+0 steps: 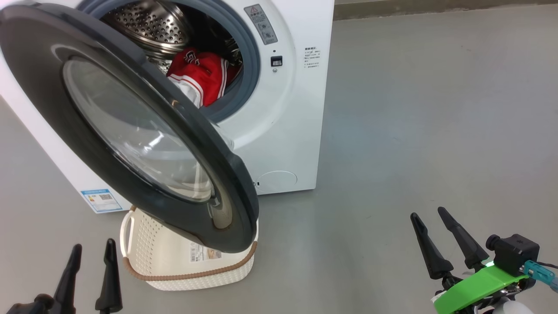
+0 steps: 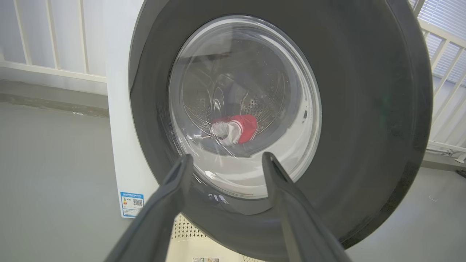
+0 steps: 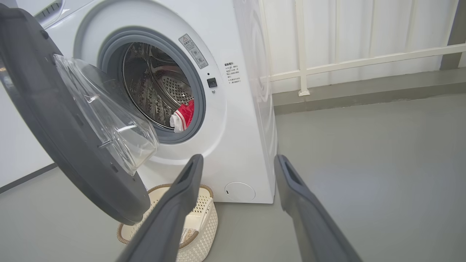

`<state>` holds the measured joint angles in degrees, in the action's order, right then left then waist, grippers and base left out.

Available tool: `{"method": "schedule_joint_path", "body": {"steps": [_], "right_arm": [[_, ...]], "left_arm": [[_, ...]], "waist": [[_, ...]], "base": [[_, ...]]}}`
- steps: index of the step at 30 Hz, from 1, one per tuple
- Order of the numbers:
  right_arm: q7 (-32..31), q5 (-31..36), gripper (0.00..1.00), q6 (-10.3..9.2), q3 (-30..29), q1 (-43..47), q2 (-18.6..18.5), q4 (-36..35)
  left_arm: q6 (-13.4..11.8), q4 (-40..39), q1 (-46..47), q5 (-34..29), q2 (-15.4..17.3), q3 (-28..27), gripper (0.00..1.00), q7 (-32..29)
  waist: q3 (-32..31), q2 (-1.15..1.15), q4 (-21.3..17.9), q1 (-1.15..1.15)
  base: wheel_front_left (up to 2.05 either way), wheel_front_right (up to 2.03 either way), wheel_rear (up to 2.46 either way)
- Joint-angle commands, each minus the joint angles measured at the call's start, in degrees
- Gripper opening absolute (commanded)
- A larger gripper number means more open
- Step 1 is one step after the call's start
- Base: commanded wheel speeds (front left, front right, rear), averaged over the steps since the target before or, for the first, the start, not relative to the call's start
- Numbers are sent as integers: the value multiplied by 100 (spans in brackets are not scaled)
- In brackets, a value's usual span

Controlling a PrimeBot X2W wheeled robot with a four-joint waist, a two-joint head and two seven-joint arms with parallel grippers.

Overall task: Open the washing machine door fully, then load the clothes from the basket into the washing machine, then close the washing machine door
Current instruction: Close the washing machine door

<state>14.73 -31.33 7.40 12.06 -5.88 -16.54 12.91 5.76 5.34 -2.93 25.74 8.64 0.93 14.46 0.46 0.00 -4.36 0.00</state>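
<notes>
Door [image 1: 39,87] half open, hanging over basket [image 1: 183,274]; red clothes [image 1: 202,76] lying inside washing machine [image 1: 301,87]. Blue QR label [image 1: 101,200] low on front, warning-triangle sticker [image 1: 260,24] beside opening, print too small to read. Left gripper [image 1: 93,246] and right gripper [image 1: 429,211] spread wide, holding nothing.

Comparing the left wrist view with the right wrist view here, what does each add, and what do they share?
Left wrist: the washing machine door, black outer face head-on, the clothes seen through its glass, the blue label, the open left tool. Right wrist: the door's grey inner face, the gasket and drum directly, the open right tool. Both: the red clothes in the drum, the basket beneath the door.
</notes>
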Motion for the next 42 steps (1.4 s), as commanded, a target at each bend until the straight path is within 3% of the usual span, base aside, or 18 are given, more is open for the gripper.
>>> {"method": "schedule_joint_path", "body": {"steps": [1,17,42], "right_arm": [[27,58,100,9,77,-19,-97,-153],[27,61,100,9,107,-19,-127,-144],[27,58,100,9,93,-32,-126,-129]], "left_arm": [[37,-190,128,-158,28,-284,100,52],[160,-202,38,-635,-262,-540,100,53],[172,-209,28,-651,-343,-511,100,53]], "waist": [[3,0,11,0],[-14,0,17,0],[-46,0,71,0]], "base": [[0,0,0],[0,0,0],[0,0,0]]}}
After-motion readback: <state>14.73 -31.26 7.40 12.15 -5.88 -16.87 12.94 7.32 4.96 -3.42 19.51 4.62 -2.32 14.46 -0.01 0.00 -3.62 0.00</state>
